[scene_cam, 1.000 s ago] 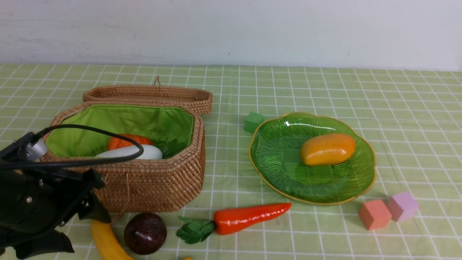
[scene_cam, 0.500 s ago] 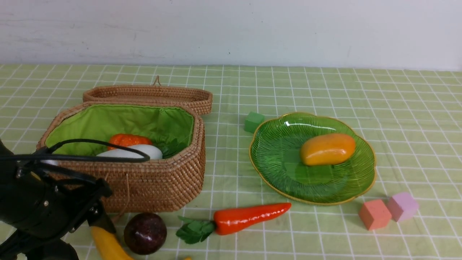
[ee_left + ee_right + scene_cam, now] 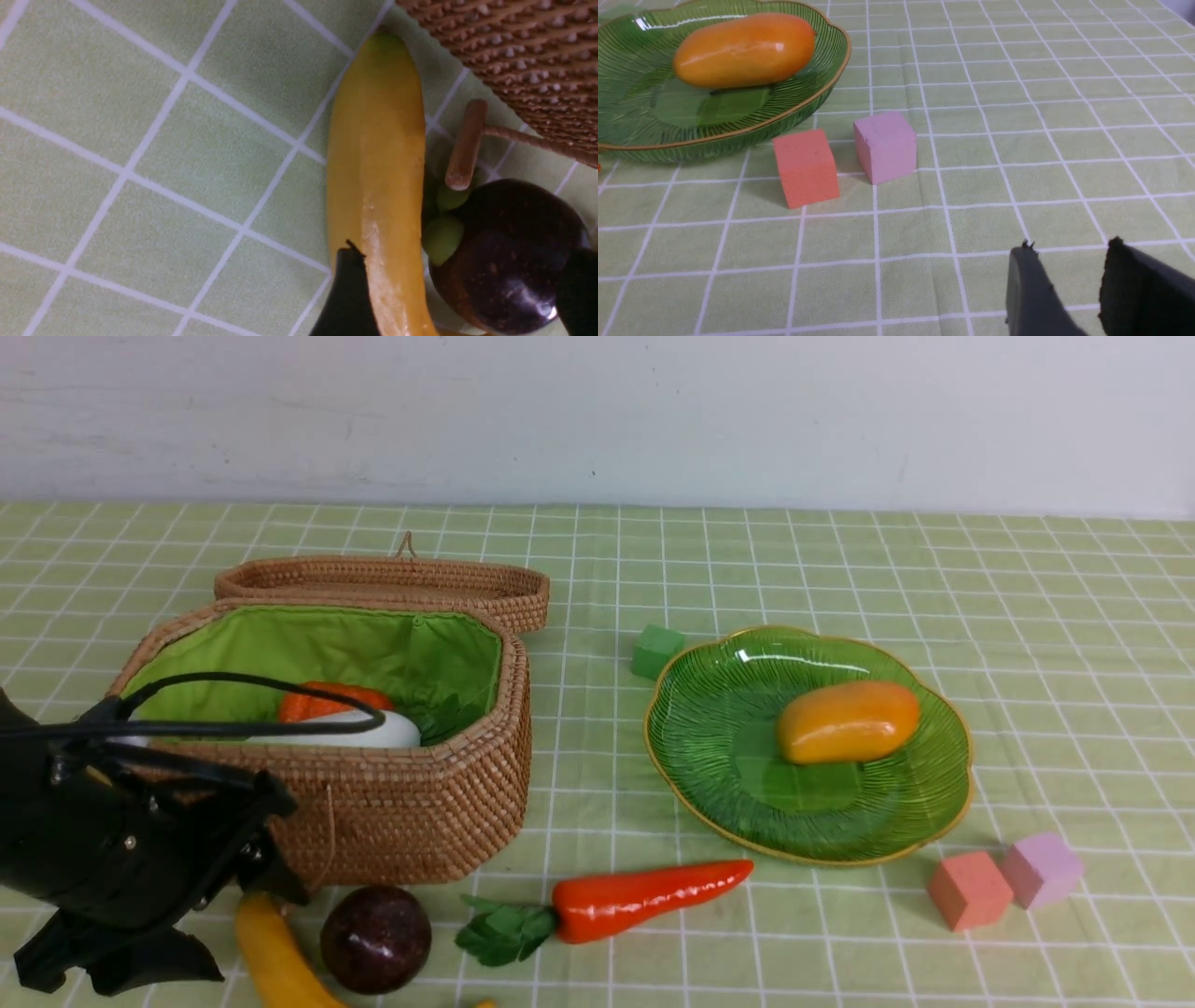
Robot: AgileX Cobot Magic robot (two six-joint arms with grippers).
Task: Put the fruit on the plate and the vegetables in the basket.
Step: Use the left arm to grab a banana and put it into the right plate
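The yellow banana (image 3: 275,961) (image 3: 378,163) and the dark purple ball (image 3: 375,938) (image 3: 509,252) lie side by side on the cloth in front of the wicker basket (image 3: 420,803) (image 3: 528,56). My left gripper (image 3: 247,938) (image 3: 462,280) hangs open just over them, one finger outside each fruit. An orange pumpkin (image 3: 327,700) and a white oblong (image 3: 392,733) rest inside the basket. The carrot (image 3: 644,896) lies on the cloth near the front. On the green plate (image 3: 738,756) (image 3: 644,116) sits the mango (image 3: 848,721) (image 3: 745,49). My right gripper (image 3: 1069,245) is open and empty, low over the cloth.
The basket's lid (image 3: 383,581) lies flat behind it, and a wooden toggle (image 3: 465,144) hangs on a cord by the banana. A green cube (image 3: 656,651) sits behind the plate. An orange cube (image 3: 969,889) (image 3: 805,168) and a pink cube (image 3: 1041,868) (image 3: 886,145) sit at the plate's right front.
My left arm has dropped lower and swung a little to the right, bringing its fingers down beside the banana and the purple ball. Everything on the table stays where it was.
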